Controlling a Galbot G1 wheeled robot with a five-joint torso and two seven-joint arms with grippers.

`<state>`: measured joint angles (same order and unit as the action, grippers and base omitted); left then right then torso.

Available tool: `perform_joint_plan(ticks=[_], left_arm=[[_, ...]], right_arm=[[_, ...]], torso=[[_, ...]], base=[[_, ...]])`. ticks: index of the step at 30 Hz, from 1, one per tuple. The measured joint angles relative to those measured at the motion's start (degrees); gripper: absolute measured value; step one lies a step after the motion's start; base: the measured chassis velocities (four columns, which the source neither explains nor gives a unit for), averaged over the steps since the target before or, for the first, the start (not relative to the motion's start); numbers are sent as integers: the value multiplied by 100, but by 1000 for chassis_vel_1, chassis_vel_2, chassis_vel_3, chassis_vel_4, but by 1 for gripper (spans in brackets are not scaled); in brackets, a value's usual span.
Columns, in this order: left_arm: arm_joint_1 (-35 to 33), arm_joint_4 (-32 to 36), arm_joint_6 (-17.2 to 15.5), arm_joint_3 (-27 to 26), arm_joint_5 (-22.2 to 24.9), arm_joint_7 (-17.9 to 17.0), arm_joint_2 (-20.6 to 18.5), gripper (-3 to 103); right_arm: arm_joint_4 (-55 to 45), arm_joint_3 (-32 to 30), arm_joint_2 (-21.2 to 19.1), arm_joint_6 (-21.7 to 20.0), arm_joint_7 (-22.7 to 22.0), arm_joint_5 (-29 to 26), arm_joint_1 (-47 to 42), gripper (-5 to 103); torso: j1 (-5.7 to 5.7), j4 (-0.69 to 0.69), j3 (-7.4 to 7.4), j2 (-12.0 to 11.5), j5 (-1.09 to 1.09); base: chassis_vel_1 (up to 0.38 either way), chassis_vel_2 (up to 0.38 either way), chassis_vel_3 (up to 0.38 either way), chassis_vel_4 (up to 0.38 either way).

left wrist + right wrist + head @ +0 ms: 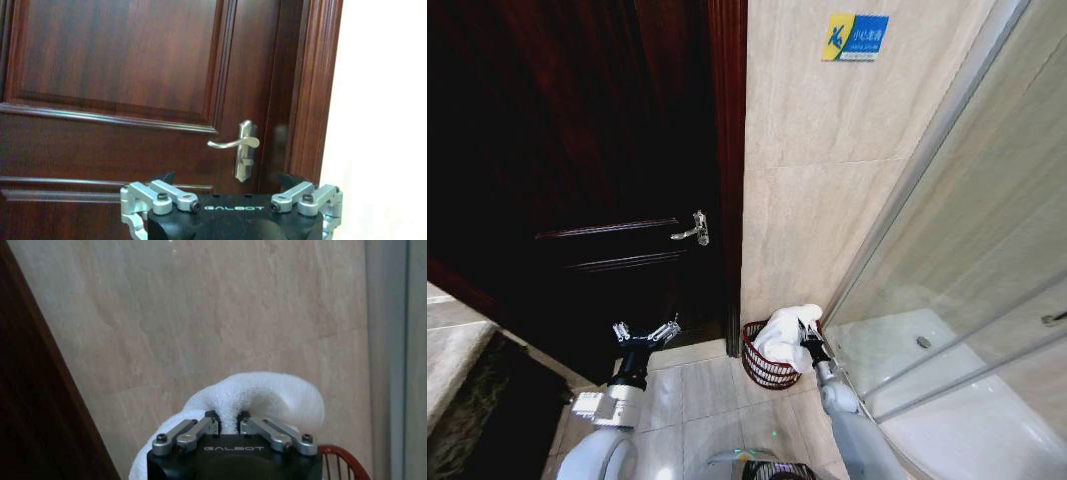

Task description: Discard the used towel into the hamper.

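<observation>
A white towel (785,334) hangs bunched over the dark red wire hamper (759,366), which stands on the floor against the beige wall. My right gripper (809,335) is shut on the towel's upper fold, just above the hamper's rim. In the right wrist view the fingers (212,426) pinch the white towel (267,395), and a bit of the hamper's rim (343,456) shows beside them. My left gripper (646,333) stands open and holds nothing, raised in front of the dark wooden door; its open fingers (163,192) point at the door.
A dark wooden door (607,180) with a metal lever handle (693,230) is on the left of the wall. A glass shower partition (957,260) and white shower tray (947,390) lie to the right. A dark stone ledge (467,400) is at far left.
</observation>
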<state>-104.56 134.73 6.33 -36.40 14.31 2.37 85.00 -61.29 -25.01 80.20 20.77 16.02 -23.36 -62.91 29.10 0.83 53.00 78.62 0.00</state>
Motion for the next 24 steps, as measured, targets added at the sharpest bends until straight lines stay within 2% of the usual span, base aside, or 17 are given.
perform_joint_plan(ticks=[3, 6, 11, 13, 21, 24], left_arm=[[0, 0, 0, 0, 0, 0, 0, 100], [0, 0, 0, 0, 0, 0, 0, 100], [0, 0, 0, 0, 0, 0, 0, 100], [0, 0, 0, 0, 0, 0, 0, 100], [0, 0, 0, 0, 0, 0, 0, 100], [0, 0, 0, 0, 0, 0, 1, 100]], right_arm=[[118, 22, 161, 678, -716, 288, 37, 13], [100, 13, 225, 898, -958, 548, -29, 13], [-78, 73, 178, 820, -743, 438, -175, 13], [-80, 66, 139, 820, -451, 438, -221, 13], [-58, 60, 125, 817, -200, 444, -329, 13], [-79, 183, 73, 690, -92, 97, -483, 13]], torso=[[0, 2, 0, 0, 1], [1, 2, 0, 0, 1], [0, 1, 0, 0, 0], [0, 1, 0, 0, 0], [-2, 1, -1, 1, 0], [-1, 2, -1, 1, 1]], base=[[0, 0, 0, 0], [0, 0, 0, 0], [0, 0, 0, 0], [0, 0, 0, 0], [-45, 38, 52, -47], [-134, 157, 156, -150]])
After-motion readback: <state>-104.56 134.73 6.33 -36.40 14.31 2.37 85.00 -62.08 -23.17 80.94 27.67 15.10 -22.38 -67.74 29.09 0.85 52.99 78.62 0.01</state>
